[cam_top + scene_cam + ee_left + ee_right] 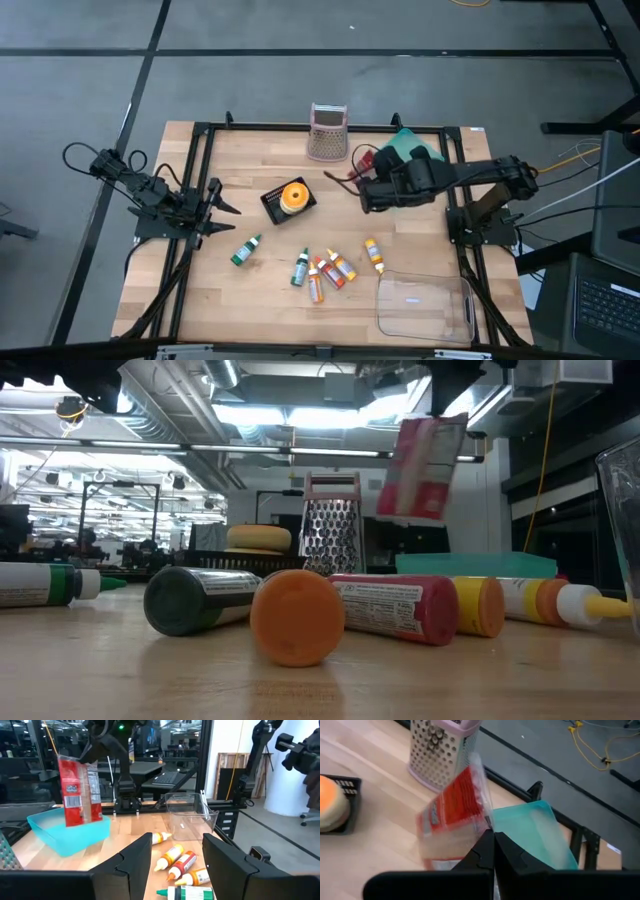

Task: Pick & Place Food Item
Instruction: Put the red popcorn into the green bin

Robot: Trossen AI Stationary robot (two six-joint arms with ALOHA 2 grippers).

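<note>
Right gripper [492, 837] is up off the table [250, 290], its fingers pinched tight on the top edge of a red food pouch [452, 817]. The pouch [77, 790] hangs in the air, above and just beside the teal bin [70, 832] at the far right of the table. From the high view I cannot tell whether the bin [412, 146] holds anything; the arm covers most of it.

Left gripper [222, 208] waits at the left edge of the table, fingers [132, 862] held partly apart with nothing between them.

Containers:
- Small black tray [272, 203] near the centre holds an orange-and-yellow round item [293, 196].
- Clear plastic tub [425, 305] at the near right corner; I see nothing in it but a small label.
- Pink-handled grater [327, 132] stands upright at the far edge.

Loose on the table: a green tube [245, 250] on its own, and a cluster of tubes [325, 270] in green, red and yellow between the tray and the tub.
</note>
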